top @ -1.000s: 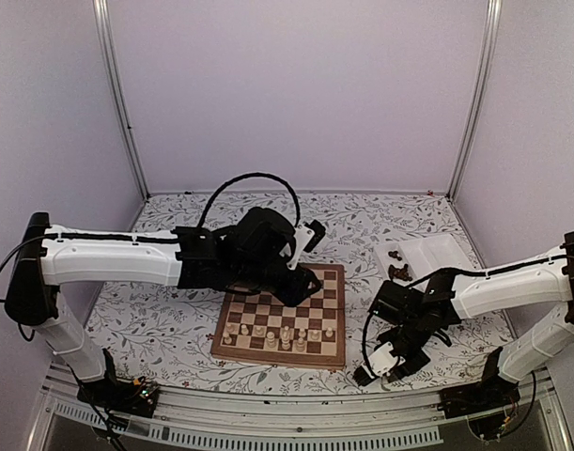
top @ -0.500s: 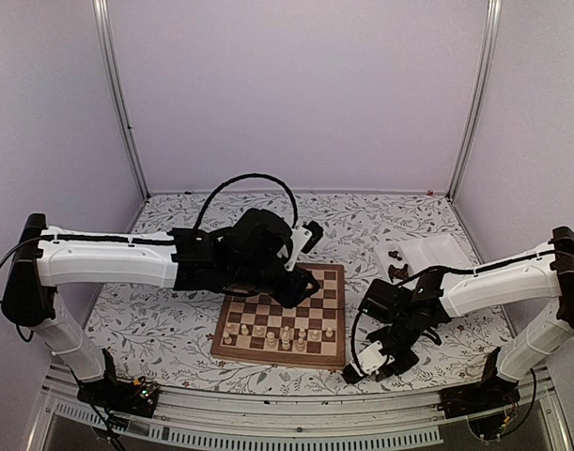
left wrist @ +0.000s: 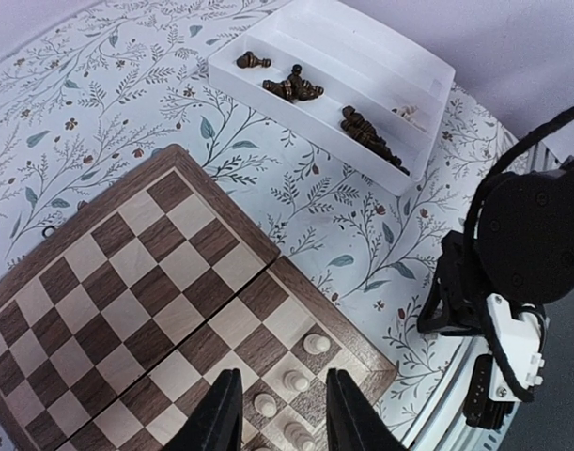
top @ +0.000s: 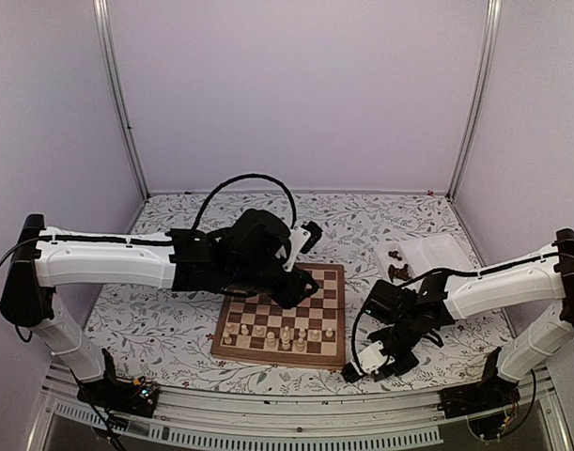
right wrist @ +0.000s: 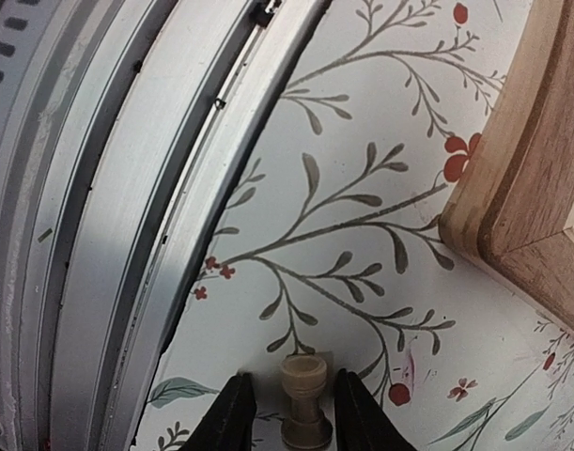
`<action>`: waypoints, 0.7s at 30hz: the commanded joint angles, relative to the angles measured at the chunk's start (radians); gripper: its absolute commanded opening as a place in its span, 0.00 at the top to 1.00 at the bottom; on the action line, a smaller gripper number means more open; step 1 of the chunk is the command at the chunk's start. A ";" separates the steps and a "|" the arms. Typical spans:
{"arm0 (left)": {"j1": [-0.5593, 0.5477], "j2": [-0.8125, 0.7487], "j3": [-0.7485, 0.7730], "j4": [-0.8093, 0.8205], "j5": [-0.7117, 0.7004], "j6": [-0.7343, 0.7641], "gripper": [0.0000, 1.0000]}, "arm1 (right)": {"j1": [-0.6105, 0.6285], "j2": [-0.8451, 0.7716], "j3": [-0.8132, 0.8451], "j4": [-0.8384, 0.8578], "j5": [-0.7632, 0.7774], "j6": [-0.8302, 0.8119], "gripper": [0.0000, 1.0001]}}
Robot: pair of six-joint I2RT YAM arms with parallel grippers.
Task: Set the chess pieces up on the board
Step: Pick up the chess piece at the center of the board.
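The board (top: pixel 282 315) lies mid-table, with pale chess pieces (top: pixel 277 334) standing on its near rows. My left gripper (top: pixel 305 285) hovers over the board's right side. In the left wrist view it (left wrist: pixel 280 376) is open and empty above pale pawns (left wrist: pixel 316 343). My right gripper (top: pixel 362 368) is low on the cloth by the board's near right corner. In the right wrist view it (right wrist: pixel 293 376) is open, and a pale rook (right wrist: pixel 303 399) lies on its side between the fingers, with a small gap at each side. The board's corner (right wrist: pixel 531 188) shows at upper right.
A white tray (top: pixel 437 252) at the right rear holds dark pieces (left wrist: pixel 291 87) in its compartments. The aluminium rail (right wrist: pixel 127 188) of the table's near edge runs close beside the rook. The right arm (left wrist: pixel 521 235) sits just beyond the board's corner.
The right arm moved slightly left, and its fingers narrowed around the rook. The left arm barely shifted.
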 commanded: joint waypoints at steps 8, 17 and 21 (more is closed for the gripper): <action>-0.017 -0.043 -0.021 0.020 -0.015 -0.005 0.68 | -0.067 0.030 -0.060 -0.018 0.079 0.033 0.70; -0.020 -0.032 -0.029 0.039 -0.002 -0.011 0.68 | -0.123 0.037 -0.054 -0.014 0.041 0.061 0.87; -0.021 -0.033 -0.052 0.067 -0.006 -0.027 0.68 | -0.224 -0.023 -0.013 -0.024 -0.071 0.088 0.89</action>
